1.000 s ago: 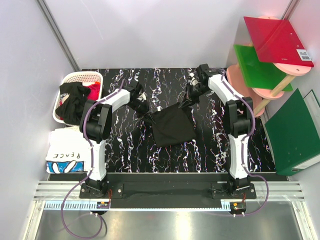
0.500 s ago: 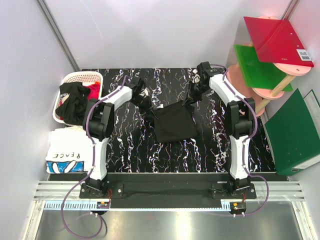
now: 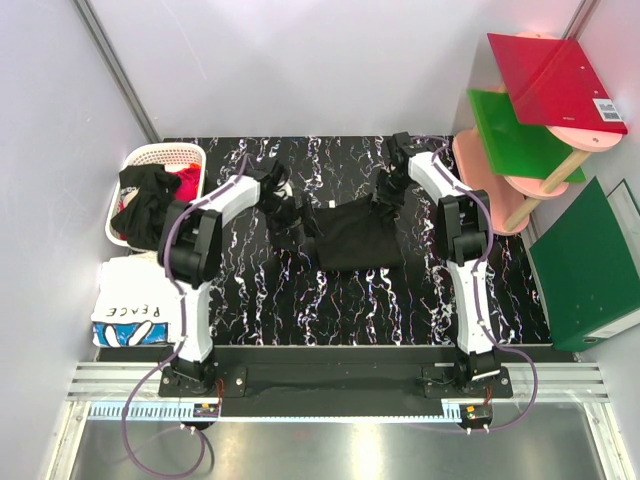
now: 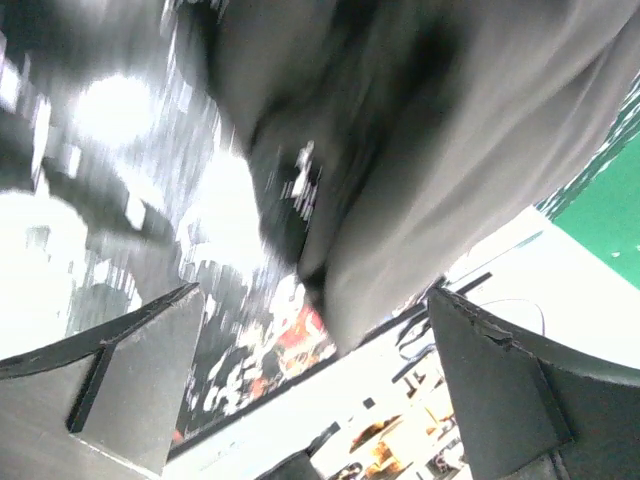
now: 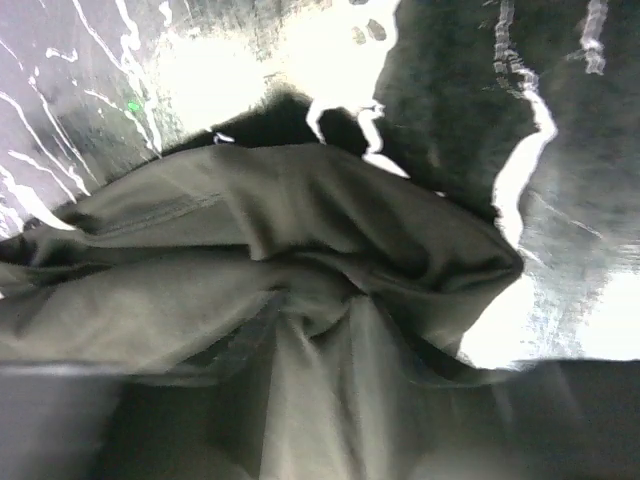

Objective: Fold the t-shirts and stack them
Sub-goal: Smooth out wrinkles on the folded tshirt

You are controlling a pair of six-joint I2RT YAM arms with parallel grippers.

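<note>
The black t-shirt [image 3: 352, 238] lies spread in the middle of the worktop [image 3: 330, 310], its far corners at the two claws. The left claw [image 3: 283, 214] stands wide apart, with cloth just beyond its fingers [image 4: 140, 370]. The right claw [image 3: 386, 198] is buried in bunched cloth, so I cannot tell whether it is apart or clamped. Bare worktop lies nearer the bases. The basket [image 3: 170, 150] is at the far left corner. A second ago the shirt hung narrower, tilted and closer in.

A black t-shirt [image 3: 352, 238] lies spread on the marbled table [image 3: 300, 300].
</note>
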